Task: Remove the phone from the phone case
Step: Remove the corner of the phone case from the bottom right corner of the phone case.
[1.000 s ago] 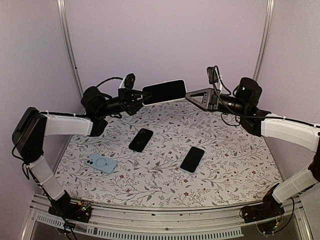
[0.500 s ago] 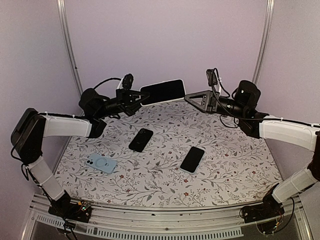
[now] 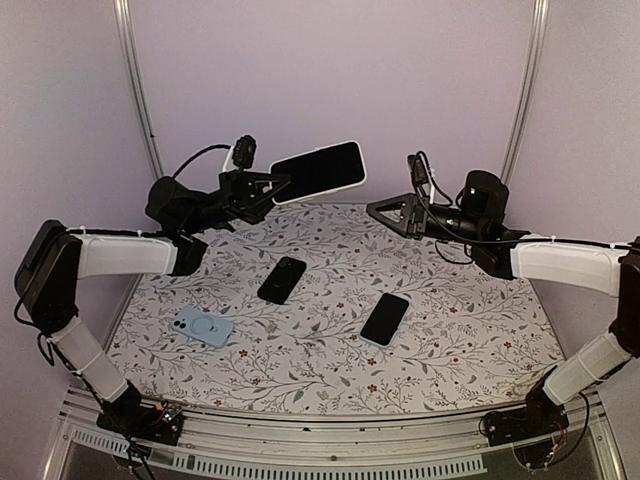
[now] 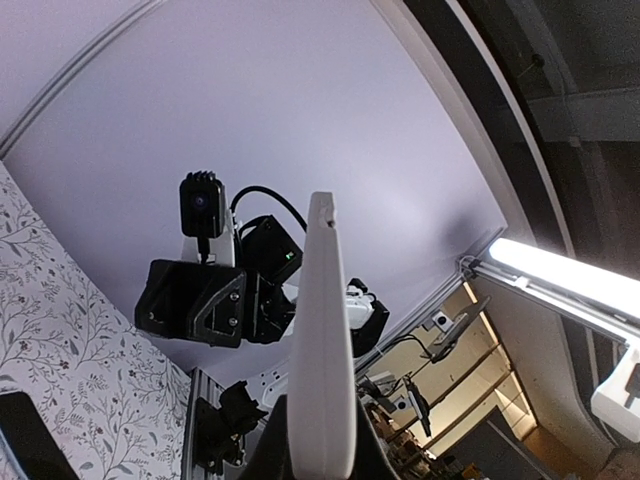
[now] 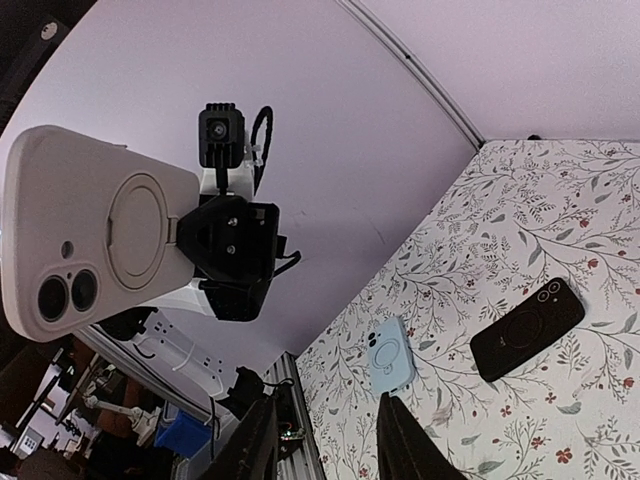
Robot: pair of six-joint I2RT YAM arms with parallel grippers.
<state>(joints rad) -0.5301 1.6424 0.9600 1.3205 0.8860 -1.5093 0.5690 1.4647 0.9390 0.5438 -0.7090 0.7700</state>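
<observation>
Holding the black-screened phone in its white plastic case (image 3: 318, 171) higher than a second ago and tipping its right end further upward, well above the desk, with the left jaws clamped on its left end. Carrying it on the white-sleeved left arm (image 3: 120, 252), reaching toward the right arm. Keeping the right jaws, touching the phone's right end a second ago, now drawn back, lower and clearly apart from it, on the right arm (image 3: 570, 265). Showing those right jaws spread in the right wrist view, with nothing between the two fingers (image 5: 258, 445). Presenting, in that same view, the case's pale back: a round ring at the middle, two camera lenses at the lower left. Viewing the case edge-on from the left wrist, upright. Leaving three other things lying flat on the white floral-print desk (image 3: 460, 340): a light blue case with a ring (image 3: 203, 326) near the left edge, a black phone-shaped slab (image 3: 281, 279) with a ring on its back at the middle, and a dark-screened phone with a pale rim (image 3: 385, 318) to its right, all apart.
</observation>
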